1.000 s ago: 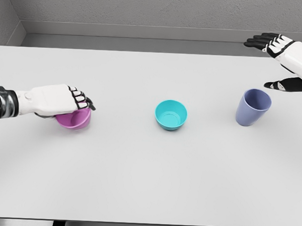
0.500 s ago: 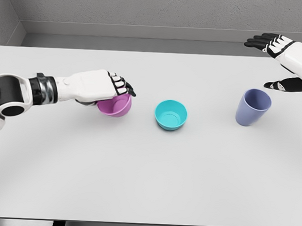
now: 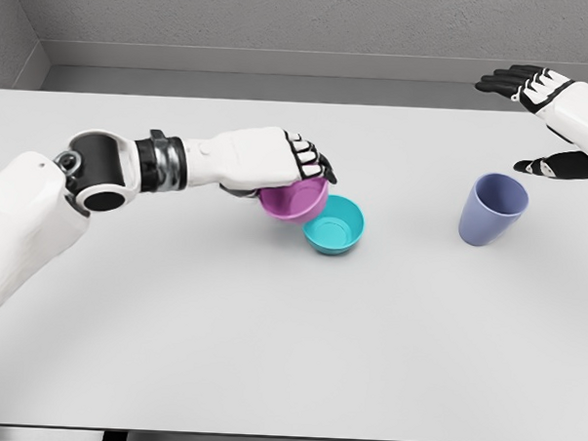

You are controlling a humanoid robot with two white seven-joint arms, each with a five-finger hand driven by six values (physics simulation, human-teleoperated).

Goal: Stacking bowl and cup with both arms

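Observation:
My left hand (image 3: 298, 174) is shut on a pink bowl (image 3: 295, 201), gripping it from above and holding it in the air. The pink bowl hangs just left of a teal bowl (image 3: 337, 227) and overlaps its left rim in the head view. The teal bowl sits upright mid-table. A lavender cup (image 3: 493, 209) stands upright to the right. My right hand (image 3: 542, 124) hovers open above and behind the cup at the right edge, fingers spread, holding nothing.
The white table (image 3: 269, 337) stretches across the whole view, with a grey wall behind its far edge. My left arm (image 3: 91, 173) reaches across the table's left half.
My left hand has carried the pink bowl to the right, from the table's left side up beside the teal bowl. The right hand and the cup have not moved.

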